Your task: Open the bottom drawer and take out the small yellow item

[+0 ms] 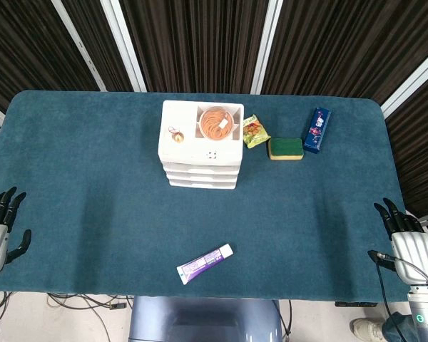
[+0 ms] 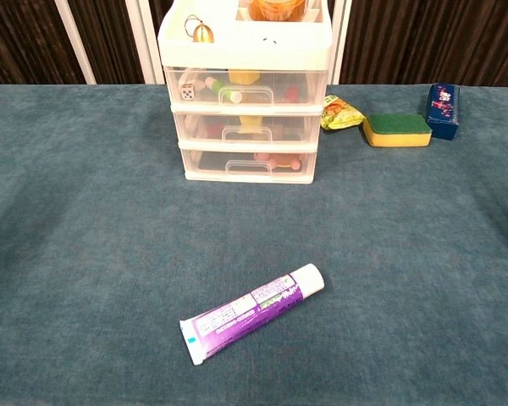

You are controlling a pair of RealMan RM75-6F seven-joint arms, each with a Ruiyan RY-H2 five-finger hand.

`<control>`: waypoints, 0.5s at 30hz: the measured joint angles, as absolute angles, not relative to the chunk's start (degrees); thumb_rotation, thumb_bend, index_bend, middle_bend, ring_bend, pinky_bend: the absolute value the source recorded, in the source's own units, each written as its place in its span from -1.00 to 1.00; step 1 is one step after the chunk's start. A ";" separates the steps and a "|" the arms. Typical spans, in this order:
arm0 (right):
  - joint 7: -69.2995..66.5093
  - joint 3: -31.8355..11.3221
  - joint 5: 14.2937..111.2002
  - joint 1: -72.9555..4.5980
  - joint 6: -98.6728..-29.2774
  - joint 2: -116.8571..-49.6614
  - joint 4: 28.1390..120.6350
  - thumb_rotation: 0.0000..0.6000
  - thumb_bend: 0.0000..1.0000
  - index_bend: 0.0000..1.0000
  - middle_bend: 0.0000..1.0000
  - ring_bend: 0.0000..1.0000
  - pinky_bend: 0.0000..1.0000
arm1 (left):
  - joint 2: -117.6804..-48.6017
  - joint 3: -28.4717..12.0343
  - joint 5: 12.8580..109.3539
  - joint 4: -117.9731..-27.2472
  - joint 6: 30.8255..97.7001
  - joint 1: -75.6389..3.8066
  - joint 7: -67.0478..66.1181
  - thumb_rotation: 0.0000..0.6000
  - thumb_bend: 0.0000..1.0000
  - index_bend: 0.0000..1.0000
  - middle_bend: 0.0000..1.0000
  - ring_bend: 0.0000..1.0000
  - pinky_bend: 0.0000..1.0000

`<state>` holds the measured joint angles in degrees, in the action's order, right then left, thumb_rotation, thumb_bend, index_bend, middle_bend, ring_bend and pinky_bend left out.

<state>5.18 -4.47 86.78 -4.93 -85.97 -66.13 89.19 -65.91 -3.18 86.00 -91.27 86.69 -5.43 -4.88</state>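
Note:
A white three-drawer cabinet [image 1: 202,146] [image 2: 245,93] stands at the back middle of the teal table. All its clear drawers are closed. The bottom drawer [image 2: 248,163] shows a handle at its front and small pinkish and yellowish items blurred behind the plastic. My left hand [image 1: 1,231] hangs at the table's left front edge, fingers apart, holding nothing. At the right front edge my right hand [image 1: 408,239] is likewise spread and empty. Both are far from the cabinet and absent from the chest view.
A purple toothpaste tube [image 1: 205,263] [image 2: 252,312] lies near the front middle. Right of the cabinet lie a green snack packet [image 1: 255,131] [image 2: 339,112], a yellow-green sponge [image 1: 285,148] [image 2: 396,129] and a blue box [image 1: 317,130] [image 2: 443,110]. An orange bowl [image 1: 217,122] tops the cabinet.

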 measured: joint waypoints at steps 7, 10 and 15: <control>4.78 -4.12 86.83 -4.64 -86.01 -65.39 89.59 1.00 -0.86 -0.76 -0.83 -0.53 -0.52 | -66.14 -2.78 86.61 -91.63 86.55 -5.52 -5.65 1.00 -0.12 -0.90 -1.00 -1.00 -1.00; 4.67 -3.88 87.09 -4.51 -86.05 -64.90 90.11 1.00 -0.86 -0.76 -0.83 -0.53 -0.52 | -66.18 -2.77 86.79 -91.68 86.69 -5.53 -5.88 1.00 -0.12 -0.90 -1.00 -1.00 -1.00; 3.32 -3.77 87.27 -4.40 -86.14 -64.42 90.61 1.00 -0.86 -0.76 -0.83 -0.53 -0.52 | -66.26 -2.80 86.81 -91.86 86.84 -5.47 -5.41 1.00 -0.12 -0.90 -1.00 -1.00 -1.00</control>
<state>3.32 -3.77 87.27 -4.40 -86.14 -64.42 90.61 -66.26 -2.80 86.81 -91.86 86.84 -5.47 -5.41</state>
